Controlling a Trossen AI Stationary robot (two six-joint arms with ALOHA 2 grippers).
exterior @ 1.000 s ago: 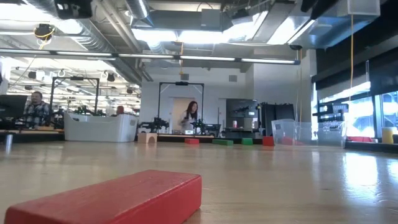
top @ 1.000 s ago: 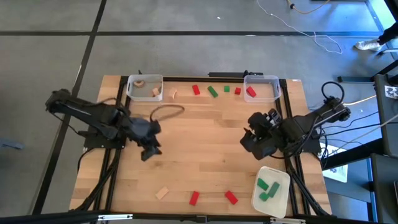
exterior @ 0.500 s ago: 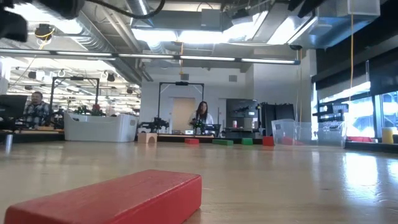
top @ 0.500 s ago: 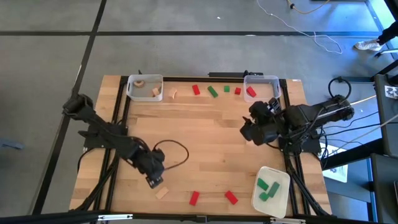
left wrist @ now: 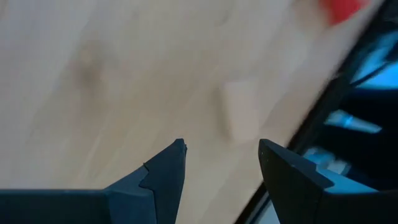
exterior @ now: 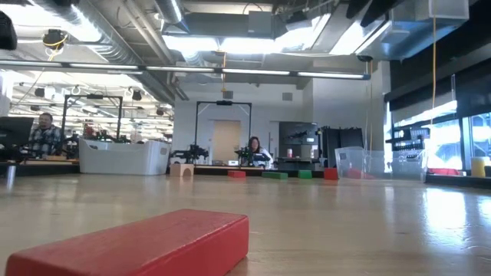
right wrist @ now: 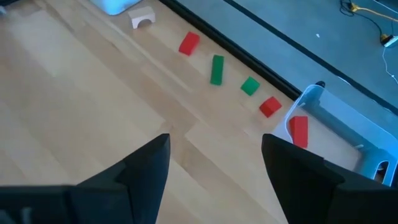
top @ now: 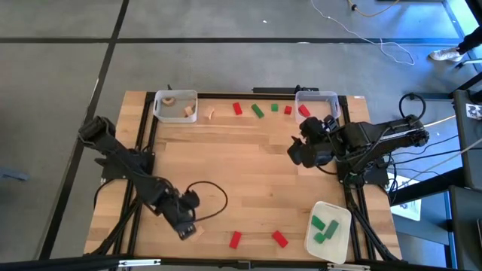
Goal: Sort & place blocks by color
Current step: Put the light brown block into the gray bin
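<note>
left claw (top: 186, 228) w/ fingers apart over small light tan wood block (left wrist: 241, 117) nr surface (top: 248, 165) front edge; right claw (right wrist: 214, 163) apart nr far right corner.

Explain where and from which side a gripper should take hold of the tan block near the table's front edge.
Take the tan block across its two long sides, coming straight down from above: it lies flat on the table with bare wood on both long sides. The open left gripper already hangs just short of it, fingers either side of its line.
</note>
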